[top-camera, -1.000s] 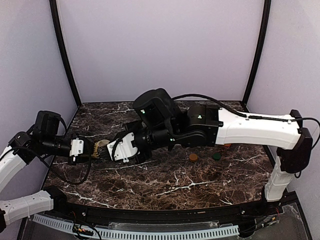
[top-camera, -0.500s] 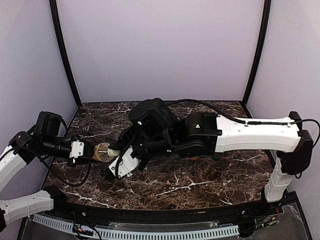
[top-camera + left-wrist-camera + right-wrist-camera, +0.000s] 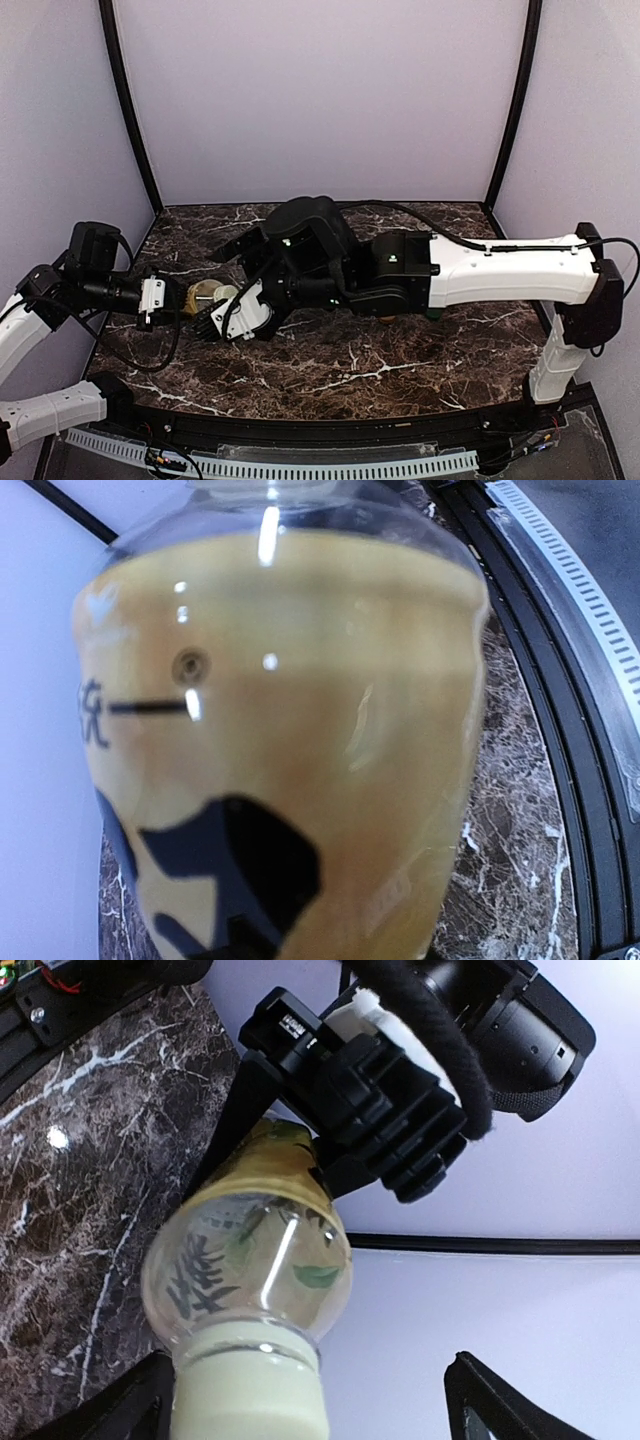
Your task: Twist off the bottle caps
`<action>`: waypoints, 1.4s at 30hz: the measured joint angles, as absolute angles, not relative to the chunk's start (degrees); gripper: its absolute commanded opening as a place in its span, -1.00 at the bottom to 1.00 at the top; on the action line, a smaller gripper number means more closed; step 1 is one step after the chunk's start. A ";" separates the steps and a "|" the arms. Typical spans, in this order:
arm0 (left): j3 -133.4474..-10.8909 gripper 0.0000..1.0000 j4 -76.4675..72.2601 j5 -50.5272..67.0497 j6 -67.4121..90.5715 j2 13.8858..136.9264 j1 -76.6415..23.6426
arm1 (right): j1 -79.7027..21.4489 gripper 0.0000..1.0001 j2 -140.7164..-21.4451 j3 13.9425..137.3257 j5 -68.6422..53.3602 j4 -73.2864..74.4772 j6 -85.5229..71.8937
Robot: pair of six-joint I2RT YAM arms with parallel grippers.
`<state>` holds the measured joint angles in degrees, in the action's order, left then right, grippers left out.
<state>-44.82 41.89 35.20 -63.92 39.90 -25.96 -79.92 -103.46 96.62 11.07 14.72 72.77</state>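
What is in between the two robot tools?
The yellow-labelled bottle: the left tool grips its base, and its pale cap points into the open right tool. The right wrist view shows it best; the top view too.

Bright, even light; glare streaks on the yellow-labelled bottle, seemingly out of focus; table beside it sharper.
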 measured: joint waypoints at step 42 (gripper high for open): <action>-35.05 -0.38 -3.42 2.44 -62.63 40.12 -26.04 | -64.64 -0.39 -110.61 109.86 -10.81 10.92 -22.00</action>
